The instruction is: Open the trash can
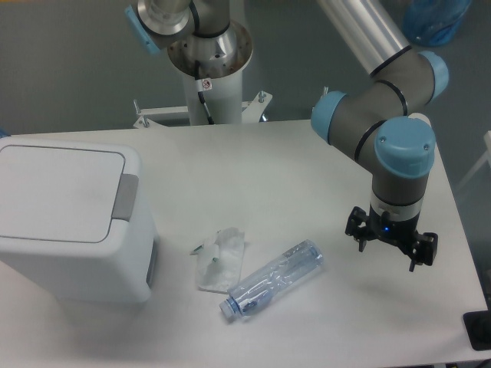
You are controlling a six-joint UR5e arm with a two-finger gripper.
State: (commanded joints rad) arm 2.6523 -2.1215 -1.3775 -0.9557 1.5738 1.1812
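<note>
Plainly nothing had been done yet: the trash can (73,222) sat at the table's (307,176) left edge with its flat lid down and the grey push tab (126,196) untouched. The gripper (391,247) hung well apart over the right side, fingers spread and empty. The whole reach and press remained.

Bare table (307,176) between gripper (391,247) and trash can (73,222); nearer front, bottle (272,279) and wrapper (220,259).
</note>
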